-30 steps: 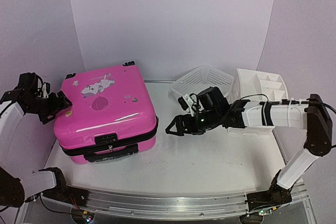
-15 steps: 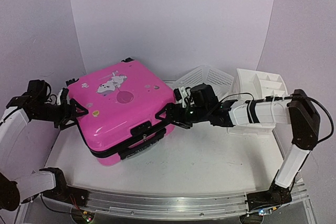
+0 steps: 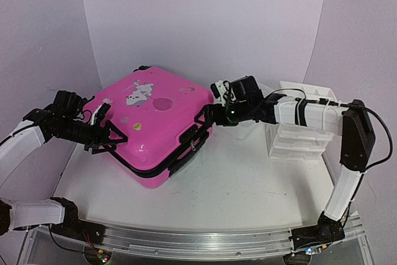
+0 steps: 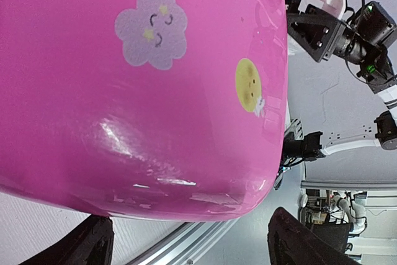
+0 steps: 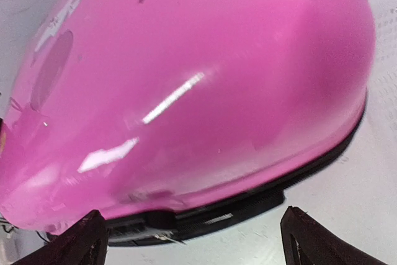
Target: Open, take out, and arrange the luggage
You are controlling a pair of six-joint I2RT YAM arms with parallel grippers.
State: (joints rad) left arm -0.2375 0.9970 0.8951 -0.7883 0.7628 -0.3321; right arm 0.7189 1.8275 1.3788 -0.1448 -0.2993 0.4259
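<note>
Left gripper: jaws spread wide, nothing held. In its wrist view both fingers stand apart at the frame's foot, with the pink shell filling the space just beyond them. It sits at the left-hand corner of the luggage, touching or all but touching; which one cannot be told.

Right gripper: jaws likewise fully spread and empty, fingers either side of the view, the shell and black zipper seam directly ahead. It sits at the opposite, right-hand corner.

Position of the luggage: flat on the table, lid up and closed, turned on the diagonal between the two grippers. The line from one gripper to the other crosses the case corner to corner.

Governing relation: the face carrying the handle looks toward the near right, just below the right gripper. Judgement: the right arm is the nearer to that face and better placed to start the zip, with the left bracing the far corner
</note>
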